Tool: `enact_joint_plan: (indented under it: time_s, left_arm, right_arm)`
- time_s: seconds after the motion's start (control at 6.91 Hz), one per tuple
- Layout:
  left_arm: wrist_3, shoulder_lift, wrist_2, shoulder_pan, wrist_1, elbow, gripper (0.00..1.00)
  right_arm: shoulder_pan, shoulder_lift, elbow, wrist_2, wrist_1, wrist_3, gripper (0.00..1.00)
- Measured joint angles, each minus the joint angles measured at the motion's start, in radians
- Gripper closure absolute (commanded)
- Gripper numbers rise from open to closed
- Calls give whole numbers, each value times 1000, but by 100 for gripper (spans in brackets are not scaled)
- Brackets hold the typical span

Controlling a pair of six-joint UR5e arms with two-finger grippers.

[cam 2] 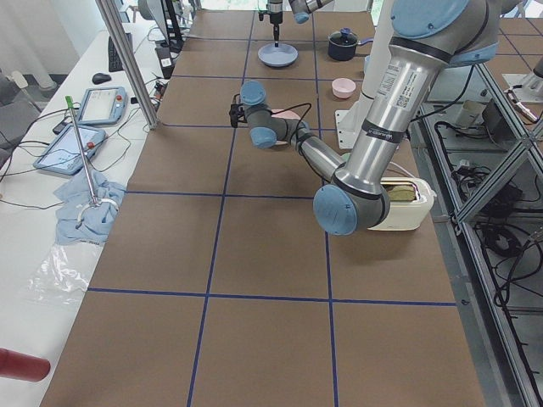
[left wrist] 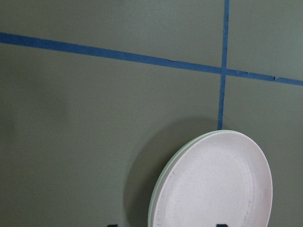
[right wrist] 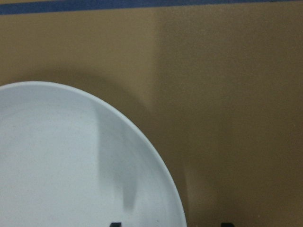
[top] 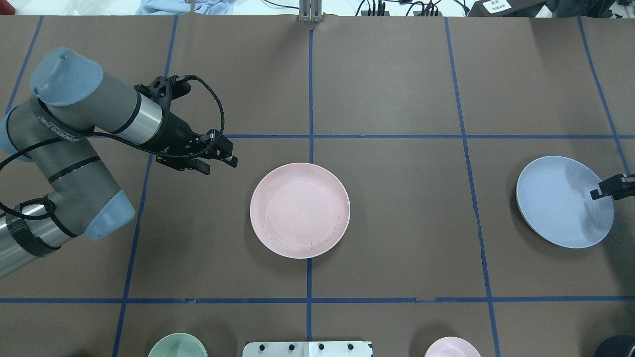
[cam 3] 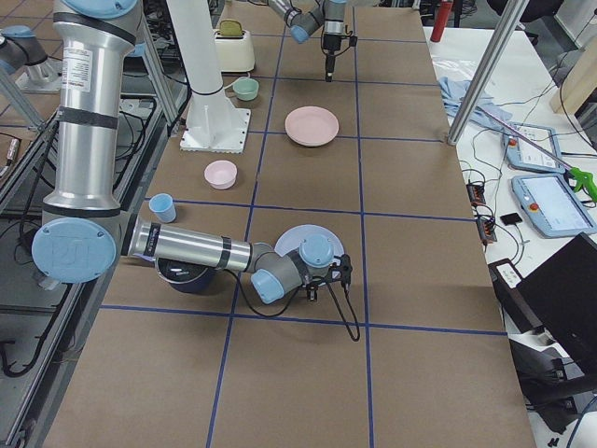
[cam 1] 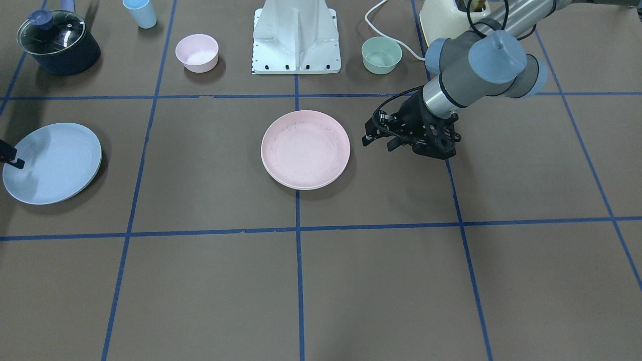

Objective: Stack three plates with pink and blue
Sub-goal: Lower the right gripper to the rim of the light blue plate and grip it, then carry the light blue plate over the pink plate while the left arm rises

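Observation:
The pale pink plate (cam 1: 305,148) lies at the table's centre on top of the cream-white plate (cam 1: 301,186), whose rim shows just under it. In the left wrist view the pink plate (left wrist: 218,189) and the white rim (left wrist: 158,189) show stacked. My left gripper (top: 218,161) is open and empty, beside the stack and apart from it. The light blue plate (top: 563,201) lies at the robot's far right. My right gripper (top: 598,192) is open over the blue plate's edge, and its jaws straddle the rim (right wrist: 161,179).
Near the robot base (cam 1: 297,37) stand a mint-green bowl (cam 1: 381,55) and a small pink bowl (cam 1: 196,52). A light blue cup (cam 1: 140,12) and a dark pot with a glass lid (cam 1: 57,42) stand behind the blue plate. A toaster (cam 1: 446,20) stands behind the left arm.

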Motion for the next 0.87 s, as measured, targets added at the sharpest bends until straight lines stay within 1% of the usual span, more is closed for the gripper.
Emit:
enact_joint_plan:
  time_s: [0.58, 0.72, 0.87]
  left_arm:
    - [1, 0, -1, -3, 0, -2, 25]
    - [4, 0, -1, -6, 0, -3, 25]
    - [8, 2, -2, -13, 0, -4, 25]
  right_arm:
    - [0, 18, 7, 9, 0, 1, 100]
    - [1, 23, 34, 20, -1, 7, 100]
    - [2, 33, 81, 39, -1, 46, 100]
